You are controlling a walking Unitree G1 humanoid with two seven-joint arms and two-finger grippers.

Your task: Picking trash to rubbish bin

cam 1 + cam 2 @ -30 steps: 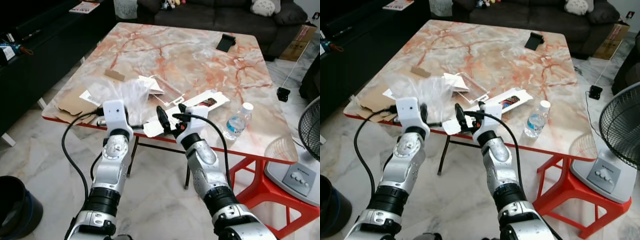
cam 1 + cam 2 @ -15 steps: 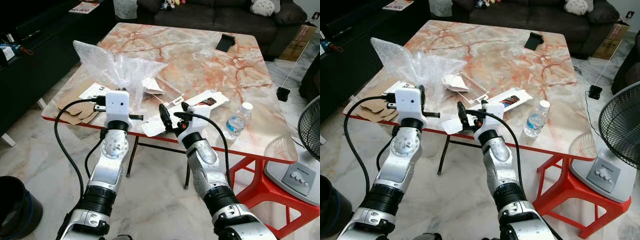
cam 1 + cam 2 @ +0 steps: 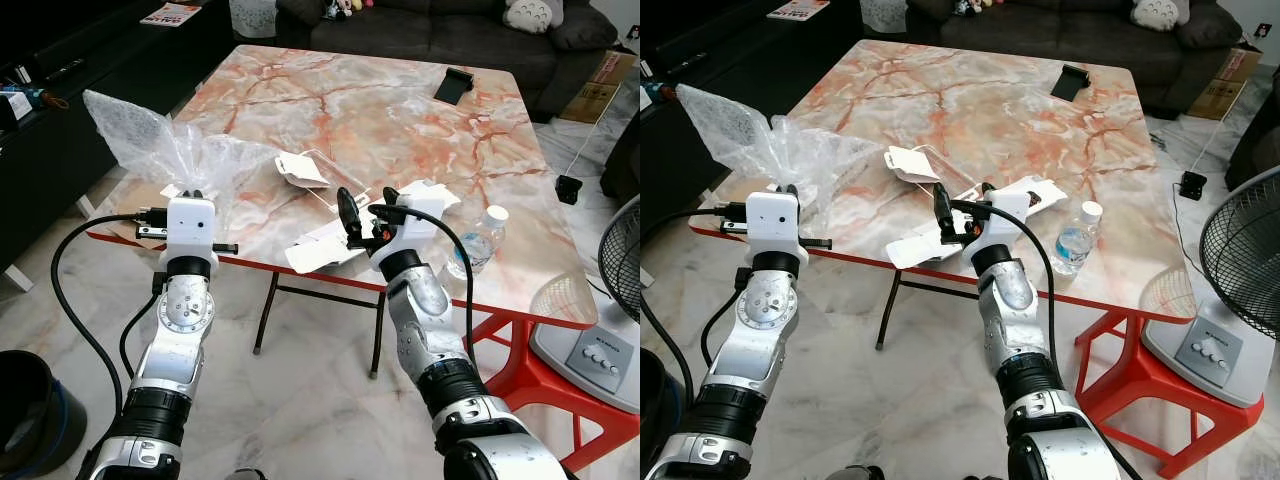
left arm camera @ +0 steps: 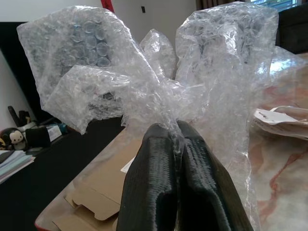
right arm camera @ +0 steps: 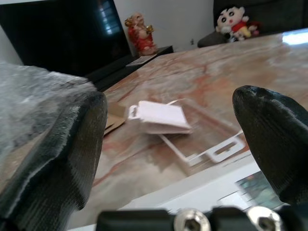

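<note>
Since the earlier frames my left arm had swung out to the left and lifted the bubble wrap (image 3: 165,150) clear of the table (image 3: 400,120); the right arm had shifted slightly toward the white packaging.

Table, biggest thing: marble top, red frame, trash strewn along its near edge. Rubbish bin (image 3: 30,415) sat on the floor at far lower left, well apart from the wrap. Risk I judged: long carry, and the wrap is big and floppy, so it could snag the table edge or drag the flattened cardboard (image 4: 91,199) beneath it off onto the floor.

Left gripper (image 4: 175,144) had its jaws closed tight on a thin gathered neck of the wrap. Slippery film, small bite, so I judged it could slide out on a fast swing.

Right gripper (image 3: 365,212) hovered at the near edge with jaws wide apart, empty, over the flat white packaging (image 3: 320,250), which overhung the edge. A nudge could tip it off.

Water bottle (image 3: 478,238) stood just beside the right arm; an elbow bump could topple it. Clear plastic tray with white card (image 3: 305,170) lay further in.
</note>
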